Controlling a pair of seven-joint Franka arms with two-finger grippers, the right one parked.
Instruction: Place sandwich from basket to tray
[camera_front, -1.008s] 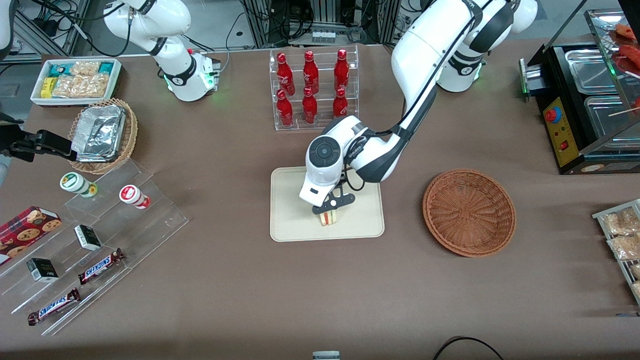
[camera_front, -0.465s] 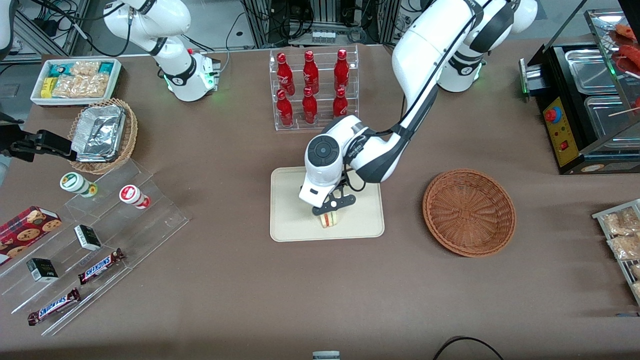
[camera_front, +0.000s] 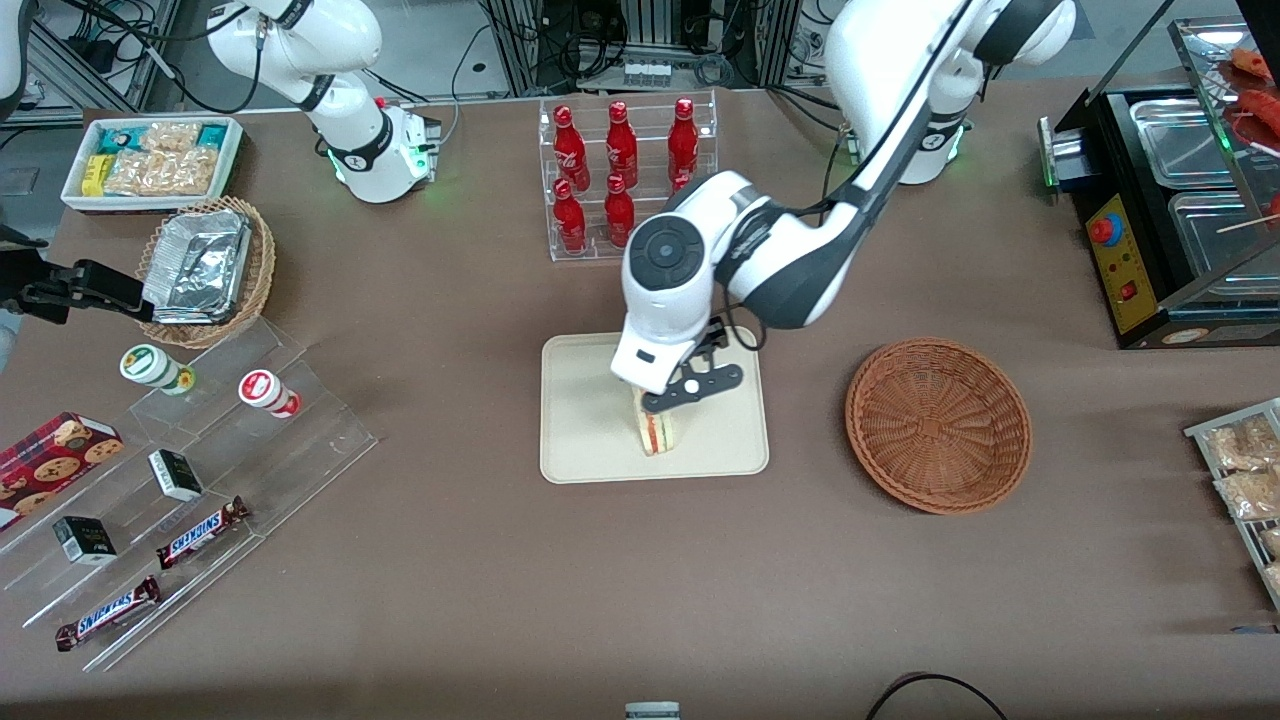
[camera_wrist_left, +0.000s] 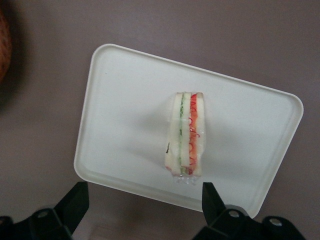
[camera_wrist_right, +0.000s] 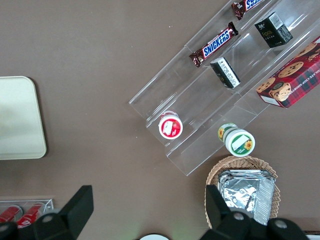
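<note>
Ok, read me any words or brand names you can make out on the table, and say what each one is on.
"SNICKERS": on the candy bar on the clear stepped stand, and on a second bar there.
Labels on the red bottles, cookie box and small dark boxes: too small to read.
The gripper, open above the sandwich on the tray, shows no readable text.

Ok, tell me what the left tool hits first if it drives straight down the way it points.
Probably the sandwich lying on the tray: the open tool hangs above it, pointing down, though its exact height is unclear.
</note>
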